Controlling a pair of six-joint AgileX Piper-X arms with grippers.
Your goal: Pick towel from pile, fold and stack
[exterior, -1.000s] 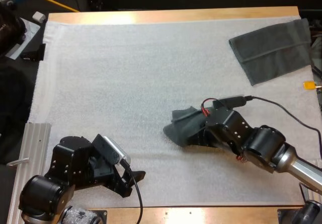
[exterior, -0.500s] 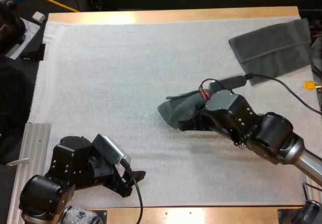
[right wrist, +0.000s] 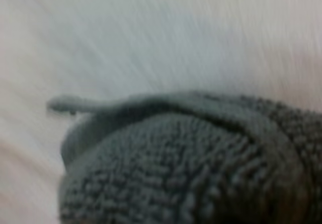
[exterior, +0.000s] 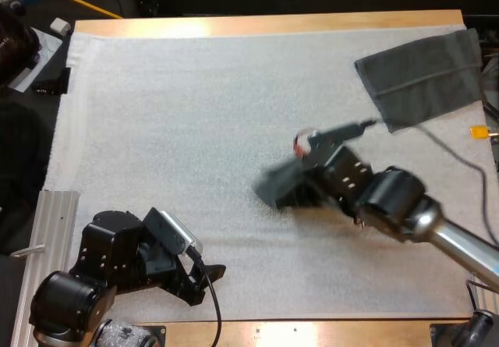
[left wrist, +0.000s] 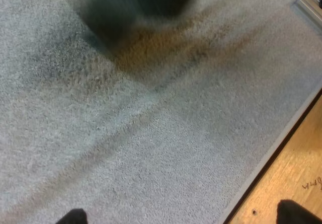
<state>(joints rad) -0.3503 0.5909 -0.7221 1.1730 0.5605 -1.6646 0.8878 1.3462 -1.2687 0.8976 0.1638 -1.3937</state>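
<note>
Landmark: the white mat (exterior: 179, 113) is covering most of the wooden table (exterior: 265, 24), and every place below is given against it.

Crumpled towel: the dark grey-green crumpled towel (exterior: 277, 185) is sitting bunched up right of the mat's middle, a little toward the mat's near edge, pressed against the front of the right gripper. It is blurred in the high view, so I cannot tell whether it is touching the mat. In the right wrist view its looped pile (right wrist: 191, 168) is bulging close to the camera, with one thin flap sticking out sideways over the pale mat.

Right gripper: the right gripper (exterior: 302, 194) is reaching in from the mat's right edge toward its middle. Its jaws are buried in the cloth and are pinching the crumpled towel.

Folded towel: the folded towel (exterior: 425, 78) is lying flat on the mat's far right corner, well apart from the crumpled towel, with nothing touching it.

Left gripper: the left gripper (exterior: 204, 281) is resting low over the mat's near edge, left of its middle and well apart from both towels. In the left wrist view its jaws (left wrist: 186, 219) are standing spread with nothing between them, the two black fingertips (left wrist: 73, 216) showing far apart, one over the mat and one over the bare wood of the table (left wrist: 297, 178).
</note>
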